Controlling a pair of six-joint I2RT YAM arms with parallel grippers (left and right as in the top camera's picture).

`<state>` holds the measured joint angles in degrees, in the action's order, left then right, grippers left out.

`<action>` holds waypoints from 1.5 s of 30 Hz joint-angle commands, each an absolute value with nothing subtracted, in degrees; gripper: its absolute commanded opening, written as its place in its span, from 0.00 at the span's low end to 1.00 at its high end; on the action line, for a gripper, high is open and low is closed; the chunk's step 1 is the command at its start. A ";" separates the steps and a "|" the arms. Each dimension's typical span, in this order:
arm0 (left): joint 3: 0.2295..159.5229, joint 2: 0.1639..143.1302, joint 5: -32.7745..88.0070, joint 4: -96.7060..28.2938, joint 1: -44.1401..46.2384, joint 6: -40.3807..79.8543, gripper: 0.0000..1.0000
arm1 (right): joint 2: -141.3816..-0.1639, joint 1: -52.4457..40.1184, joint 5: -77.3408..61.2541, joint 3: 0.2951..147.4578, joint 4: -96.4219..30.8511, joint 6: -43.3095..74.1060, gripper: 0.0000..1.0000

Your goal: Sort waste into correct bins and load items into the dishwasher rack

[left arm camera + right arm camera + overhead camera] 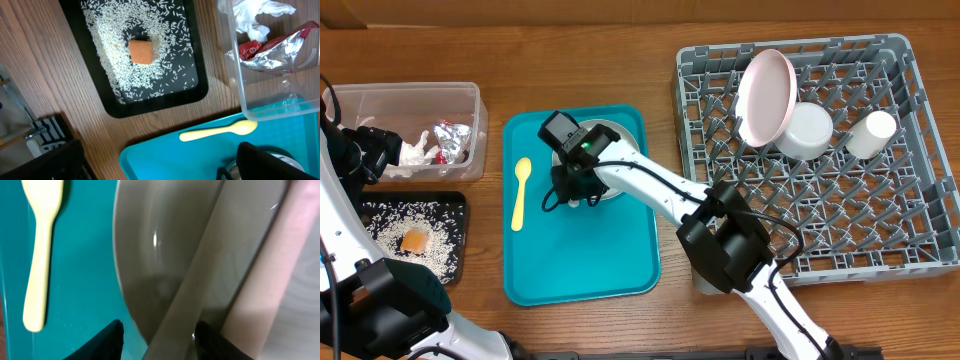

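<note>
The grey-green plate (pixel 610 132) lies on a teal tray. My right gripper (pixel 575 185) is low over its left rim, open (pixel 159 342), one finger over the tray and one over the plate. A pale beige cutlery handle (pixel 200 280) runs between the fingers, with a pinkish one (pixel 270 270) beside it. A pale yellow spoon (pixel 520 195) lies left of the plate. The grey dishwasher rack (pixel 840 220) holds the pink plate (pixel 765 95), white bowl (pixel 805 130) and white cup (pixel 872 133). My left gripper (pixel 370 150) hangs beside the clear tub (pixel 410 95); its fingers are wide open.
The clear tub holds the white napkin (pixel 255 15) and red-and-silver foil (pixel 275 50). The black tray (pixel 107 102) holds rice (pixel 165 80) and the orange cube (pixel 141 51). The teal tray (pixel 580 260) lies between the bins and the rack.
</note>
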<state>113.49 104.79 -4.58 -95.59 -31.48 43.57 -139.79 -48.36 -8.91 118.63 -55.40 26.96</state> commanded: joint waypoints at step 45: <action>113.30 104.36 -5.30 -95.53 -31.33 44.38 1.00 | -140.70 -44.66 -12.97 123.39 -58.19 25.93 0.09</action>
